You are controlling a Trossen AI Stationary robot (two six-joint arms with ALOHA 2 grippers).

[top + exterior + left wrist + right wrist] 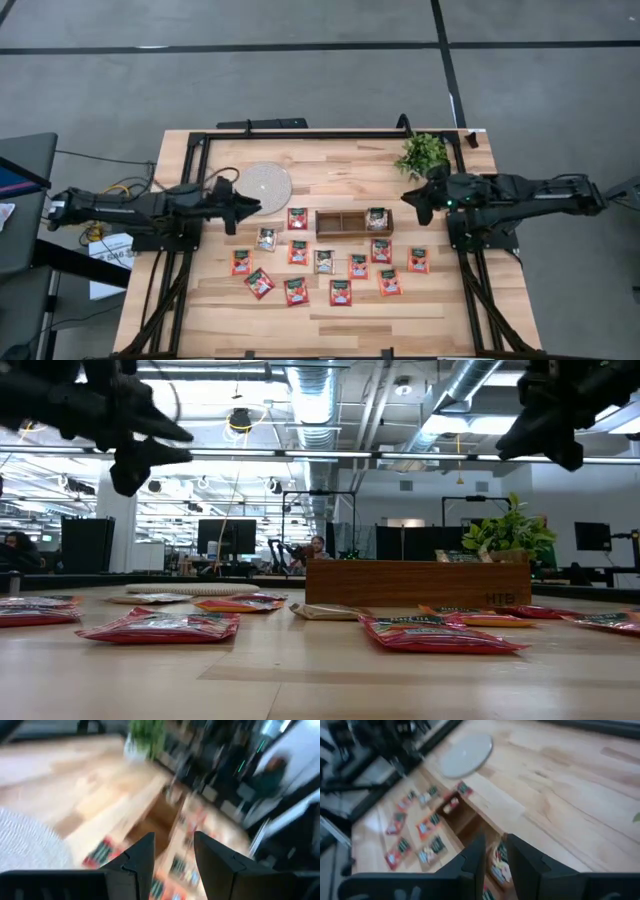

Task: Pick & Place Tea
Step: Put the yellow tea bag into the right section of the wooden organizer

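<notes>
Tea sachets (340,292) lie loose along the bench's (500,320) near half, one already in the wooden tray's (353,222) right compartment, so sorting is barely begun. My left hand (252,205) and right hand (408,197) hover empty, fingers slightly parted. The left wrist view blurs everything.
</notes>
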